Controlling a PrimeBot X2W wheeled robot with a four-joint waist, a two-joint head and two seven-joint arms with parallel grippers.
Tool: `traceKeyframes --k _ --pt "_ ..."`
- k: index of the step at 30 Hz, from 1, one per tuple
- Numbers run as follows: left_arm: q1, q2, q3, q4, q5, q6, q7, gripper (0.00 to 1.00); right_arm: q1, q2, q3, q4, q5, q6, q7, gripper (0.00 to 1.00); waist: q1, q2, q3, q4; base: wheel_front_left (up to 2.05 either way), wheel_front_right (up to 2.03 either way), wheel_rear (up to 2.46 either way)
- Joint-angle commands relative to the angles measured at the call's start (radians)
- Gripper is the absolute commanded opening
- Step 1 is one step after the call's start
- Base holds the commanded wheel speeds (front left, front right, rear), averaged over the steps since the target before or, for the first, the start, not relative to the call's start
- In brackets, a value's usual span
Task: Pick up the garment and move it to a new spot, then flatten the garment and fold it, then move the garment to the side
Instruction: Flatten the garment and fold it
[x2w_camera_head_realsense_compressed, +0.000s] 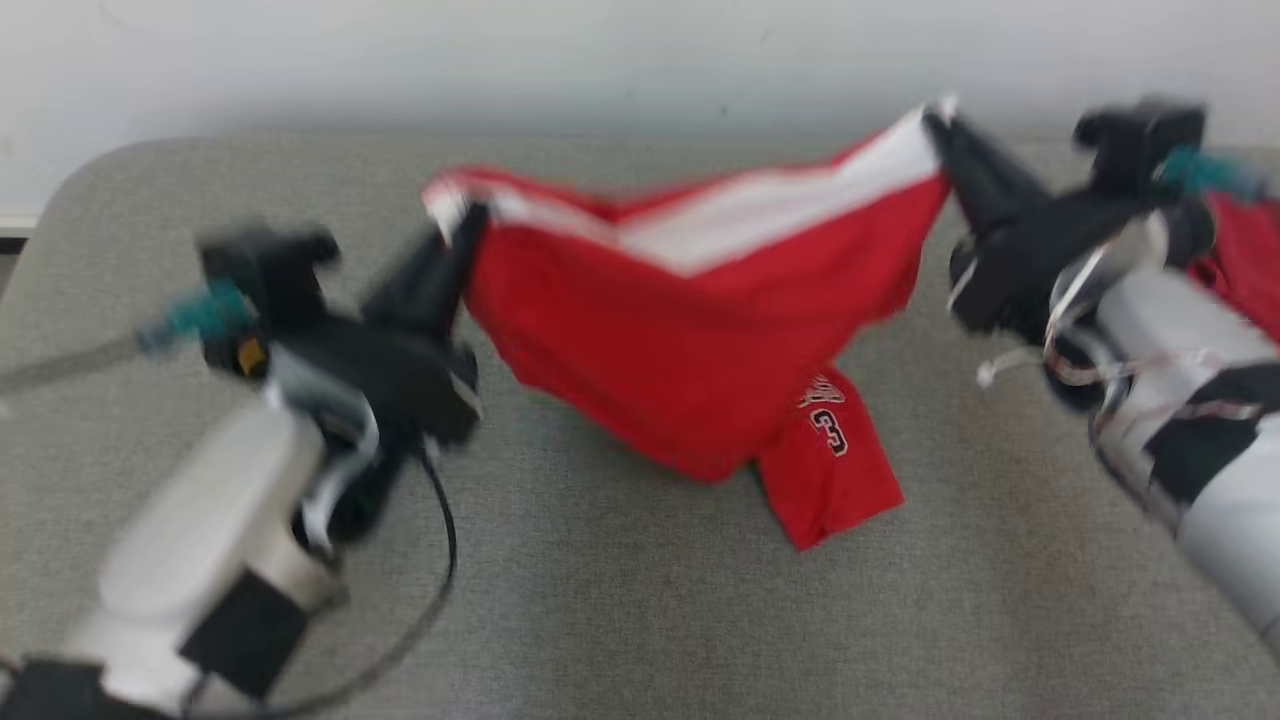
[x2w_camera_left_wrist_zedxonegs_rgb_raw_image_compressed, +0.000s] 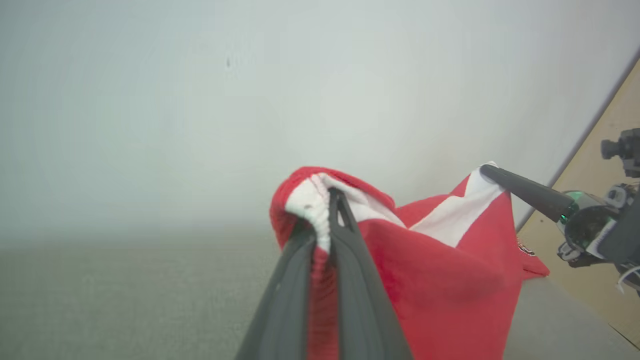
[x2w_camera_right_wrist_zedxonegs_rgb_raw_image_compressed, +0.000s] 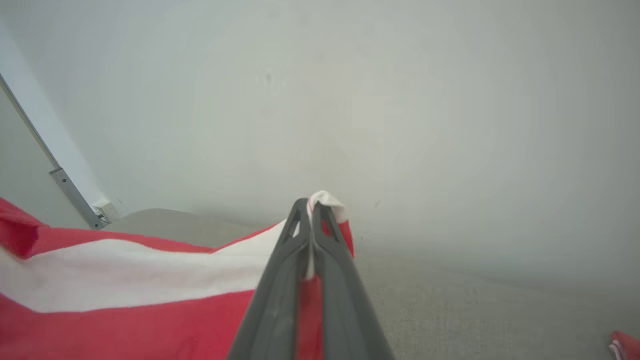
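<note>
Though blurry, garment (x2w_camera_head_realsense_compressed: 690, 330) top edge seemingly aloft.

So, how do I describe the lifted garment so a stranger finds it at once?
On the grey table, look between the left end effector and the right end effector. The red garment hangs by its white band and bears a number 3; the other red cloth lies unheld at the right edge.

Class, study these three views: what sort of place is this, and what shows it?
Probably an indoor robot lab or test station: a grey cloth-covered table set against a bare pale wall, and a red garment held up between the left gripper and right gripper.
</note>
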Motion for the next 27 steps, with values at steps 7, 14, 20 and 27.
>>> traceKeyframes --k 7,14,20,27 --pt "-0.399 0.001 0.076 0.040 -0.003 0.006 0.110 0.00 -0.312 0.015 -0.103 0.029 0.069 -0.003 0.047 0.00 0.0001 0.0000 0.186 -0.065 0.00 0.00 0.00" --pt "-0.751 -0.027 0.083 0.148 0.041 -0.008 0.171 0.00 -0.603 0.019 -0.189 0.107 0.089 -0.003 0.075 0.00 0.0001 0.0000 0.335 -0.095 0.00 0.00 0.00" --pt "-1.020 -0.062 0.073 0.289 0.085 -0.025 0.169 0.00 -0.830 0.025 -0.198 0.193 0.046 -0.003 0.088 0.00 0.0001 0.0000 0.441 -0.117 0.00 0.00 0.00" --pt "-1.206 -0.093 0.030 0.429 0.096 -0.042 0.147 0.00 -0.969 0.055 -0.184 0.263 0.017 -0.003 0.084 0.00 0.0001 0.0000 0.524 -0.149 0.00 0.00 0.00"
